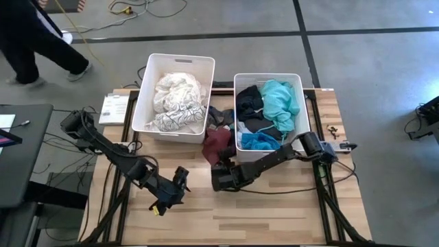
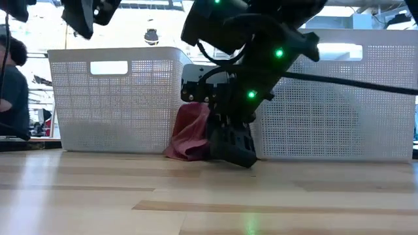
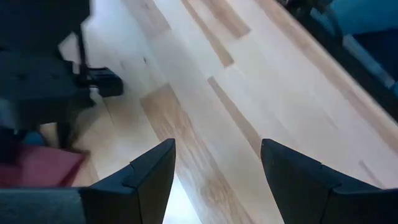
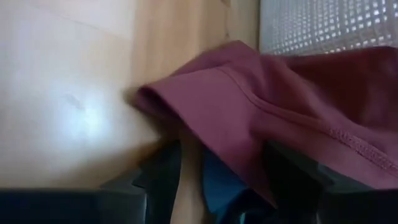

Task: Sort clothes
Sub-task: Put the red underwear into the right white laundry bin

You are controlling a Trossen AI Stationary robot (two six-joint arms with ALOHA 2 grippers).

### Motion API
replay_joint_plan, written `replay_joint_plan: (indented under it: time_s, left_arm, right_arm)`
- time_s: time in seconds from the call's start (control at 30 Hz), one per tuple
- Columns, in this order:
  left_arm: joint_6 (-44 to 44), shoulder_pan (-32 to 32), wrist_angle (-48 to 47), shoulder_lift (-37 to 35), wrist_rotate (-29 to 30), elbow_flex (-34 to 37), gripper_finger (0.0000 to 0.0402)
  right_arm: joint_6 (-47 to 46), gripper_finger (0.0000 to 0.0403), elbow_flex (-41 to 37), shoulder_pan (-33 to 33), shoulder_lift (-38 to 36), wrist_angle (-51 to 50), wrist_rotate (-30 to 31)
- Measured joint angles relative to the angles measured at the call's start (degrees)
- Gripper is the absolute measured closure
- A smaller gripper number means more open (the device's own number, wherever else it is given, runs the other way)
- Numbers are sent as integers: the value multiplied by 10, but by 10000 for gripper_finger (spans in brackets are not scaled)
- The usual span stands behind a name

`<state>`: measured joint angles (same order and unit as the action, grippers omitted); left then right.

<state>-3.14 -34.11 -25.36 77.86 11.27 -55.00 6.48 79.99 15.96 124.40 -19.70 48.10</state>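
A maroon garment [image 1: 217, 142] lies crumpled on the table in the gap between the two bins, its top leaning against the left bin [image 2: 189, 134]. My right gripper [image 1: 221, 175] sits low at its near end, fingers open, and the cloth covers much of the right wrist view [image 4: 261, 112]. My left gripper [image 1: 175, 190] hovers open over bare table to the left [image 3: 214, 180]. White and patterned clothes [image 1: 177, 96] fill the left bin. Teal, black and blue clothes [image 1: 269, 110] fill the right bin. My right gripper has its open fingers at the maroon garment's near, hemmed edge [image 4: 249, 155]. The cloth reaches in between the fingers and drapes over one finger [image 4: 298, 177]. The fingers slant down toward the left. The garment rests slack on the table.
The left bin [image 1: 142, 103] and the right bin [image 1: 300, 89] stand side by side along the far edge. A white booklet [image 1: 113, 108] lies left of the left bin. A wide stretch of bare wood [image 1: 260, 213] lies near the front. A person [image 1: 27, 41] walks beyond the far left corner.
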Motion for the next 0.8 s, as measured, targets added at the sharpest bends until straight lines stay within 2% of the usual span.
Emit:
replay_joint_plan:
  time_s: [0.17, 0.23, 0.37, 0.4, 0.57, 0.8]
  left_arm:
    - [-7, 0, 6, 28, 0, 0, 171]
    - [-11, 0, 9, 36, 0, 0, 171]
    - [-10, 0, 12, 38, 0, 0, 171]
    - [-9, 0, 12, 38, 5, 0, 171]
    - [-6, 0, 7, 38, 34, 0, 171]
    - [-7, 0, 3, 38, 126, 0, 171]
  right_arm:
    - [-19, 212, 0, -21, 0, 0, 0]
    - [-36, 252, 0, -27, 0, 2, 0]
    - [-50, 367, 0, -28, 0, 4, -1]
    - [-49, 384, 0, -25, 0, 5, -3]
    - [-49, 397, 7, 0, 0, 15, -4]
    - [-18, 401, 88, 44, -1, -35, 7]
